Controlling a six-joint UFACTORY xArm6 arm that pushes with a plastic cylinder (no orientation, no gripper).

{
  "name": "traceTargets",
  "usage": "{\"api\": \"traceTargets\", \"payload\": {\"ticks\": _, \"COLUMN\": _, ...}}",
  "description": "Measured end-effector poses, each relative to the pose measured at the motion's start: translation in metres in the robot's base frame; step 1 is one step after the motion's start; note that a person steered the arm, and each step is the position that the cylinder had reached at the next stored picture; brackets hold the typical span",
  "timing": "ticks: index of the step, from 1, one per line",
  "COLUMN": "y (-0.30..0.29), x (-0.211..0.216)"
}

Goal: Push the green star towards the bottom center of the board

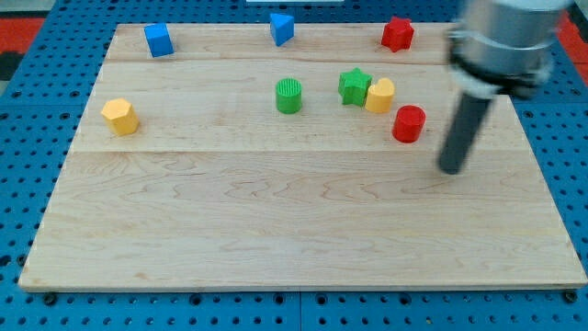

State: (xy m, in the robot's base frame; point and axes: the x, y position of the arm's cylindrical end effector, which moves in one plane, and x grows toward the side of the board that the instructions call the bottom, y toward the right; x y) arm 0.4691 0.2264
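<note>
- Blue pegboard surrounds the wooden desk [276,230].
- No fingers here: my tip [450,169] is a bare rod holding nothing, just right of the red cylinder [409,123].
- Green star [354,86] lies up-left of my tip, touching the yellow block [380,95]; I judge I must get above it.

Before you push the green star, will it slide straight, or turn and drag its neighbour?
The green star looks rigid and squat, so it probably slides rather than tips. Its points may make it rotate. The yellow block appears to touch it, so it may get dragged. My tip sits to its right.
</note>
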Motion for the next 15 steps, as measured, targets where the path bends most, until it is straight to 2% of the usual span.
{"api": "traceTargets", "payload": {"ticks": 1, "y": 0.095, "x": -0.046}}
{"api": "traceTargets", "payload": {"ticks": 2, "y": 0.100, "x": -0.111}}
{"api": "traceTargets", "payload": {"ticks": 3, "y": 0.081, "x": -0.161}}
{"api": "traceTargets", "payload": {"ticks": 4, "y": 0.036, "x": -0.207}}
{"api": "traceTargets", "payload": {"ticks": 6, "y": -0.090, "x": -0.161}}
{"api": "traceTargets", "payload": {"ticks": 7, "y": -0.167, "x": -0.159}}
{"api": "traceTargets", "payload": {"ticks": 8, "y": -0.216, "x": -0.122}}
{"api": "traceTargets", "payload": {"ticks": 9, "y": -0.225, "x": -0.120}}
{"api": "traceTargets", "payload": {"ticks": 10, "y": -0.190, "x": -0.128}}
{"api": "traceTargets", "payload": {"ticks": 12, "y": -0.201, "x": -0.081}}
{"api": "traceTargets", "payload": {"ticks": 13, "y": -0.184, "x": -0.101}}
{"api": "traceTargets", "payload": {"ticks": 14, "y": -0.211, "x": -0.043}}
{"api": "traceTargets", "payload": {"ticks": 15, "y": -0.211, "x": -0.035}}
